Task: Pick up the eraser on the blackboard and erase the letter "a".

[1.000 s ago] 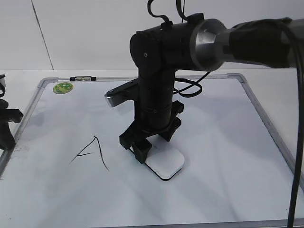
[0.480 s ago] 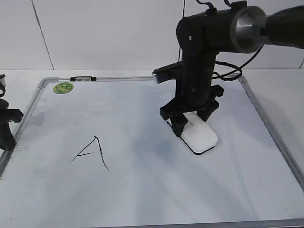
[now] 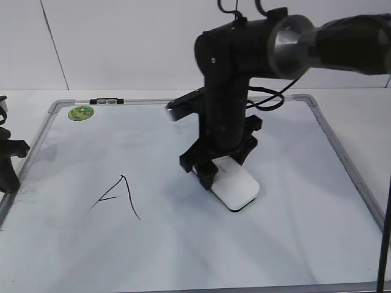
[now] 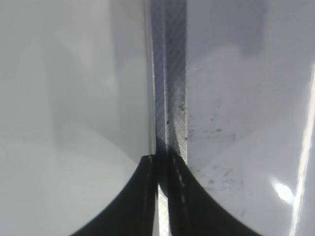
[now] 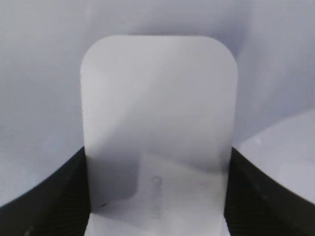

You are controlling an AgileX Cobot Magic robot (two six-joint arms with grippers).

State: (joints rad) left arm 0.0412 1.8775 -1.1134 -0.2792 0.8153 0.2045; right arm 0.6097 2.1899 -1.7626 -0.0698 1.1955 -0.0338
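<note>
The blackboard [image 3: 73, 256] showed a smooth, glossy white surface, faintly smudged grey. Its frame [image 4: 170, 83] looked like brushed silver metal, finely scratched and speckled. The eraser [image 5: 157, 123] appeared as smooth, satin white plastic with a dark base. The right gripper [image 3: 221, 173] was matt black plastic, its fingers [image 5: 268, 196] finely ribbed. The arm's joint collar [image 3: 290, 38] looked like dull bare metal.

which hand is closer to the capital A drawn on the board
Left. The left hand sits at the blackboard's left edge beside the A; the right hand holds the eraser farther right.
</note>
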